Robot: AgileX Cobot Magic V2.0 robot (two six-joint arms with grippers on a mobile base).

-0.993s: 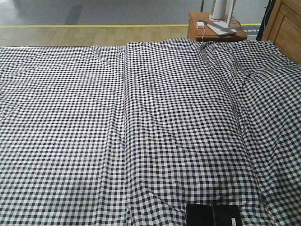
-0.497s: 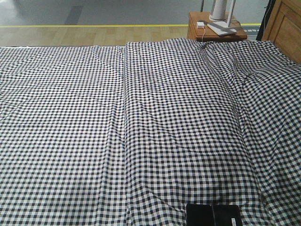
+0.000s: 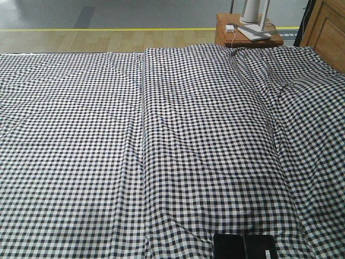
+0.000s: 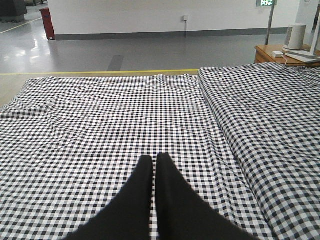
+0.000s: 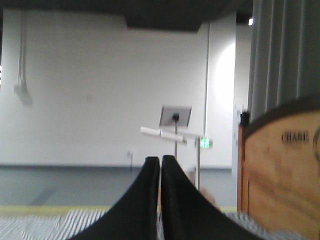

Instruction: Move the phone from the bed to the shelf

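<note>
Exterior front-facing: bed (image 3: 161, 135) same as before

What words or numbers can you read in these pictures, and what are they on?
"CHASE": dark letters on the wood panel, a bit blurred.
Green sign by the far wall: too blurred to read.
Nothing else readable.
</note>
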